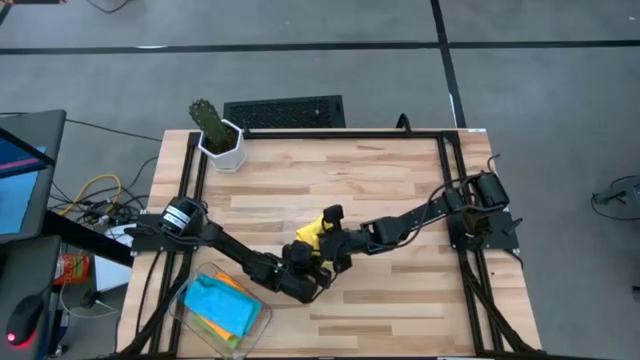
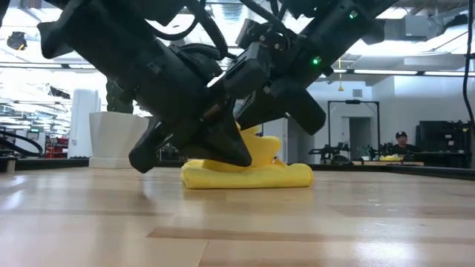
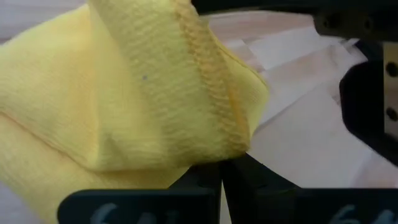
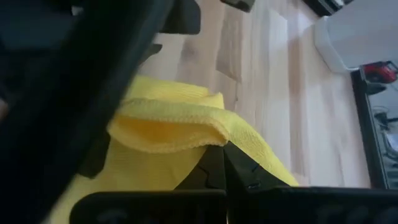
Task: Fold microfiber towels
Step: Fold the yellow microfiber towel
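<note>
Both grippers meet over the yellow towel point(image 1: 313, 231) mid-table, toward the plastic bin point(image 1: 188, 318): left gripper point(image 3: 222, 167) and right gripper point(image 4: 222, 155) each pinch a raised fold of it, the left one nearer the front.

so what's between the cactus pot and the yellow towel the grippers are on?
Bare wood. In the high view nothing lies between the cactus pot and the yellow towel, only table.
</note>
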